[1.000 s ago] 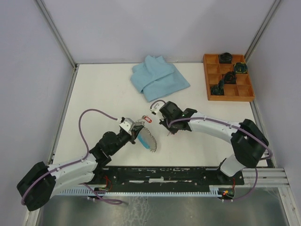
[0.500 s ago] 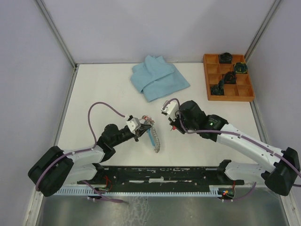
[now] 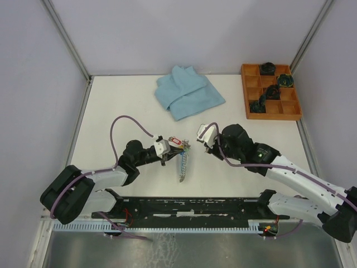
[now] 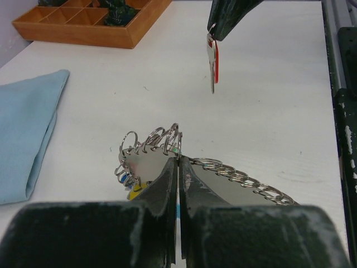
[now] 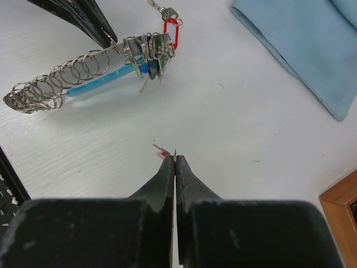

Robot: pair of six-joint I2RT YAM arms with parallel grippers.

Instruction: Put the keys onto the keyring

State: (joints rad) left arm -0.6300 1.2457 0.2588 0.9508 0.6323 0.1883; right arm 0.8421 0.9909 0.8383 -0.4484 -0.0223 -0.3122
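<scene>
Both arms have swung round. The left gripper (image 4: 178, 163) squeezes the keyring (image 4: 240, 177) tight, and the right gripper (image 5: 174, 158) pinches a red-tagged key (image 4: 212, 62). Next, I think, it must hook that key on the keyring, slowly.

Quick look at me: my left arm (image 3: 100, 180) and right arm (image 3: 298, 177) have white shells on the long links and chunky black joints. A purple cable (image 3: 127, 118) loops off each one. Left gripper (image 4: 178, 161) and right gripper (image 5: 174, 157) have dark tapered fingers (image 4: 163, 187) flecked with whitish scuffs. Both arms are bolted to a black base rail (image 3: 195, 204). Above the rail a green light (image 3: 258, 151) glows on the right arm, and there's a red light (image 3: 270, 228) just below the rail's right end.
</scene>
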